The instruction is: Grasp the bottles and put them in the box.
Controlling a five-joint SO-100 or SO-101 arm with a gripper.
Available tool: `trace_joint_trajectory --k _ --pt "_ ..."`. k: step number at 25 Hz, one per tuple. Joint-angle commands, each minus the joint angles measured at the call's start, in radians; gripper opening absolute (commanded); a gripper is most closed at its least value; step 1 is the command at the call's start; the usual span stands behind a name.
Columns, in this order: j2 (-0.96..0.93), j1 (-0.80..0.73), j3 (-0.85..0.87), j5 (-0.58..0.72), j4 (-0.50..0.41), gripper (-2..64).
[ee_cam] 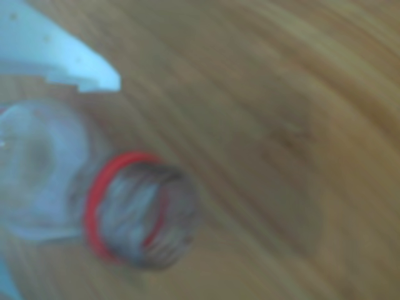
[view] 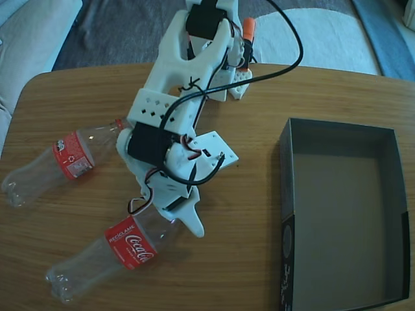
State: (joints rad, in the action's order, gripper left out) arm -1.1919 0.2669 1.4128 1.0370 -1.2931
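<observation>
Two clear Coca-Cola bottles lie on the wooden table in the fixed view, both uncapped with red labels. The upper bottle (view: 71, 155) lies at the left, its neck under the arm. The lower bottle (view: 131, 243) lies near the front edge, its neck pointing up-right. My white gripper (view: 165, 220) is open with its jaws either side of this bottle's shoulder. The blurred wrist view shows that bottle's red-ringed neck (ee_cam: 134, 209), one white finger (ee_cam: 62, 56) just above it, and my gripper (ee_cam: 59, 181) around it. The dark box (view: 286, 181) stands empty at the right.
The arm's base, with an orange part (view: 249, 29) and a black cable (view: 285, 61), sits at the table's far edge. Bare wood (view: 246, 214) lies between the bottles and the box. A pale rug (view: 324, 32) shows beyond the table.
</observation>
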Motion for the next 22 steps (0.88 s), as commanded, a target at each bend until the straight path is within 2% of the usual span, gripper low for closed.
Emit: trace_joint_trajectory --k 1,9,15,22 --pt "0.008 -0.002 -0.057 -0.012 0.002 51.8" --pt "0.078 0.006 -0.129 -0.015 0.002 51.7" --pt "0.146 0.008 -0.212 -0.089 -0.003 51.7" --pt "0.176 0.025 -0.225 -0.091 -0.012 51.6"
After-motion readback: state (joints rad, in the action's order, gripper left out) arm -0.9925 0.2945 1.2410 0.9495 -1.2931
